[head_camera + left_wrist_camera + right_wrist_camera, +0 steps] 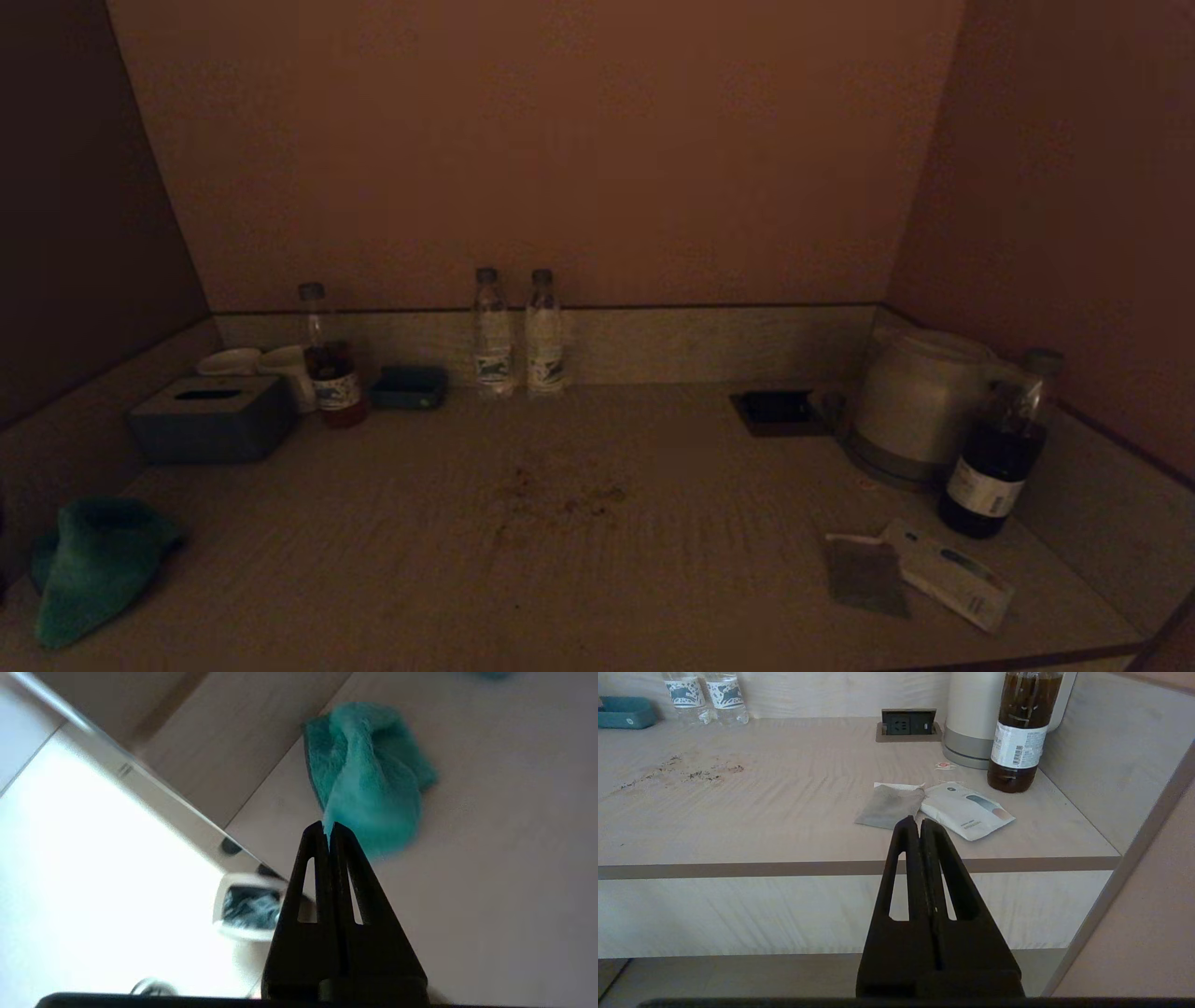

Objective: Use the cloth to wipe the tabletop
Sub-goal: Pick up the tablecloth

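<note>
Cloth (369,779) loose just beyond closed left claw (328,830), bunched at counter's (653,579) near left edge. Brown crumbs (686,770) mid-counter untouched; wiping apparently not begun. Right claw (913,823) clenched on nothing, parked off front edge.

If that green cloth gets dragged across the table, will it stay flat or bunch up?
Probably bunch: the cloth already lies crumpled in soft folds, so it looks floppy. Its fuzzy pile likely grips the tabletop rather than sliding. If the left end effector pinched only one corner, the rest would trail.
</note>
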Robot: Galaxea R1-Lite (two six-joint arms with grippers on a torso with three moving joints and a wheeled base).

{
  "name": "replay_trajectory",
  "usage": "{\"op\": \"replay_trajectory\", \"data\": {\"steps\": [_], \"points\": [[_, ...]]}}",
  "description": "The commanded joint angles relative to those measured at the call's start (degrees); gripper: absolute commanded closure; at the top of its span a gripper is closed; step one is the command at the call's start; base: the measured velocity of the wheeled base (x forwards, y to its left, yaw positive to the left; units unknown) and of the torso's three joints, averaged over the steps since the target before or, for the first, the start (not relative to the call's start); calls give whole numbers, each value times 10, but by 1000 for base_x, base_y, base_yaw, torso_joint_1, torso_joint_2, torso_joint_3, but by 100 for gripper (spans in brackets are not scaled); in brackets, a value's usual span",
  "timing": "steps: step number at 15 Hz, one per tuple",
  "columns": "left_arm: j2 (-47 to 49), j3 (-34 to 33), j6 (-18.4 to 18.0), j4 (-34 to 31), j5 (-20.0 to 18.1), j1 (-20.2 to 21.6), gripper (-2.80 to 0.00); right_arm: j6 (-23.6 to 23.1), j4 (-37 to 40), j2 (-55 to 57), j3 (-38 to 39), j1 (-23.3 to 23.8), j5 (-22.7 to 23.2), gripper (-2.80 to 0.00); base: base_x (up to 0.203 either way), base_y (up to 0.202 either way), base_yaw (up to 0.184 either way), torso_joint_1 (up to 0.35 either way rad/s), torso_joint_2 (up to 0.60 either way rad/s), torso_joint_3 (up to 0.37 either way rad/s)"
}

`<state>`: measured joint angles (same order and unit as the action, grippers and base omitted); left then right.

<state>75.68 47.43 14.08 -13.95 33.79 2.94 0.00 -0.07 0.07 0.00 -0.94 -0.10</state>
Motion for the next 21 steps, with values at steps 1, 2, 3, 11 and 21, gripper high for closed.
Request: {"op": "replay_trajectory", "data": {"steps": [1,2,3,11,21], "points": [[122,33,13,-2,13,1,0,0,0,0,0,0,0,0,0,0,0,0,0,0],[138,40,22,-2,19,1,0,0,0,0,0,0,0,0,0,0,0,0,0,0],[142,41,26,-2,20,1,0,0,0,0,0,0,0,0,0,0,0,0,0,0],[240,52,70,27,18,1,0,0,0,0,0,0,0,0,0,0,0,0,0,0],[360,122,95,38,18,18,-280,0,0,0,0,0,0,0,0,0,0,0,0,0]]}}
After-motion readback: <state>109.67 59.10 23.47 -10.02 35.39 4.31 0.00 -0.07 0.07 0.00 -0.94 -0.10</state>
